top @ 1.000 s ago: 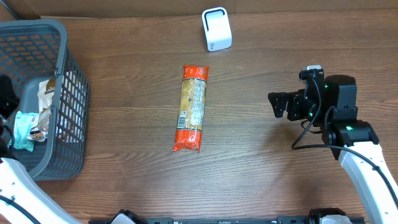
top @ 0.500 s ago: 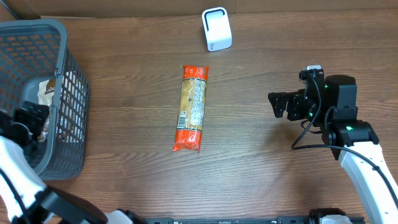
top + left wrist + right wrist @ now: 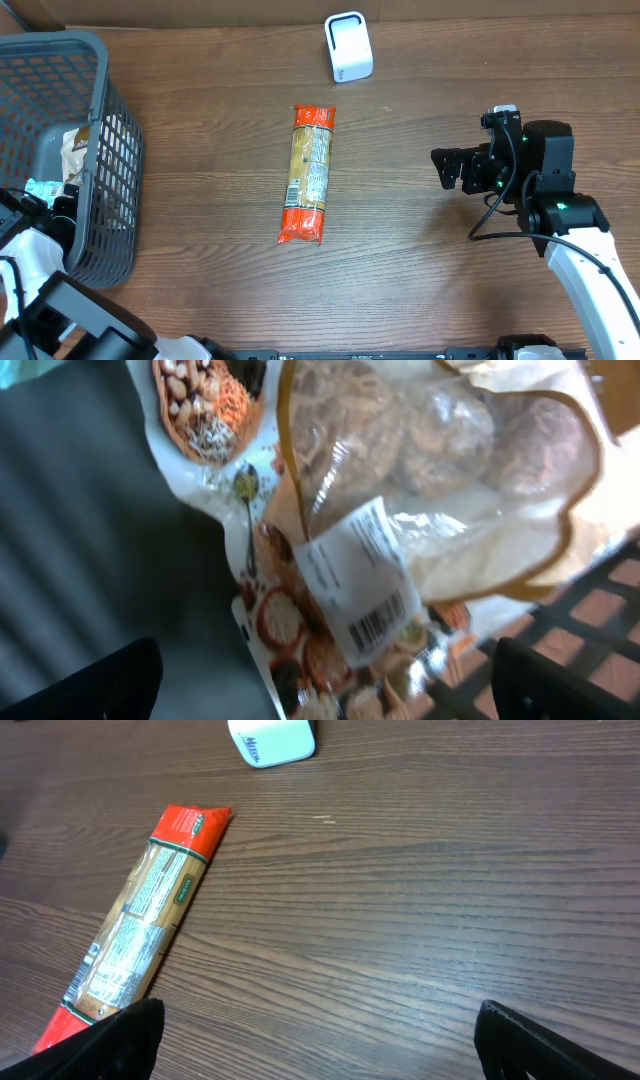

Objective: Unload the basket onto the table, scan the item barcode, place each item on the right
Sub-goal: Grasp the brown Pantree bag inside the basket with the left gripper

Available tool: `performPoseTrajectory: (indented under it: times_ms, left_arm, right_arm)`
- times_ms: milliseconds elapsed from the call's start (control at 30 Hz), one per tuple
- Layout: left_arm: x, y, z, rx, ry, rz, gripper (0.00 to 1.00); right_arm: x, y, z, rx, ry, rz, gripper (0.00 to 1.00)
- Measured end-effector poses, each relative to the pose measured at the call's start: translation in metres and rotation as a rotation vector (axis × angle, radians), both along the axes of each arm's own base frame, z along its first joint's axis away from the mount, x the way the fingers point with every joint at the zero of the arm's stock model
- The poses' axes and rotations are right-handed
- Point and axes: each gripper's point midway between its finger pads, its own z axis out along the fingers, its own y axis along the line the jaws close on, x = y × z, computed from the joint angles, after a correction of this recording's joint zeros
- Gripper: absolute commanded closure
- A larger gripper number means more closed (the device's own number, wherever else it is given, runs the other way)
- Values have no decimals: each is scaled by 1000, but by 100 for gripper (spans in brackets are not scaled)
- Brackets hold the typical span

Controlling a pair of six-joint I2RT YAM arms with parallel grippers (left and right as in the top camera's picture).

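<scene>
A brown wooden tabletop (image 3: 420, 290), seen from above. At its middle a long packet (image 3: 307, 172) with red ends lies flat, pointing front to back, with nothing touching it. A white scanner (image 3: 348, 46) stands beyond it near the far edge, well apart from the packet.

A grey basket (image 3: 112, 150) sits at the left edge, a teal wrapper (image 3: 38, 187) inside it. The left arm (image 3: 40, 250) reaches in at the basket's near side. Its wrist camera looks closely at a bag (image 3: 430, 470) with a clear window and a white barcode label (image 3: 365, 595). The left fingers (image 3: 90, 685) show as dark tips in both lower corners — wide apart, gripping nothing.

The right arm (image 3: 575, 240) stands at the right, over bare wood. The right fingers (image 3: 110, 1040) are also spread wide and empty — the packet lies left of them, the scanner far ahead.
</scene>
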Motion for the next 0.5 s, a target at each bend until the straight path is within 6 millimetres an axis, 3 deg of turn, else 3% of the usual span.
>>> performPoseTrajectory:
  times_ms: [133,500]
  left_arm:
    - [6,9,-17,0,3,5,1]
    - [46,33,-14,81,-164,-57,3]
  right_arm:
    - [0,0,0,0,0,0,0]
    - [0,0,0,0,0,0,0]
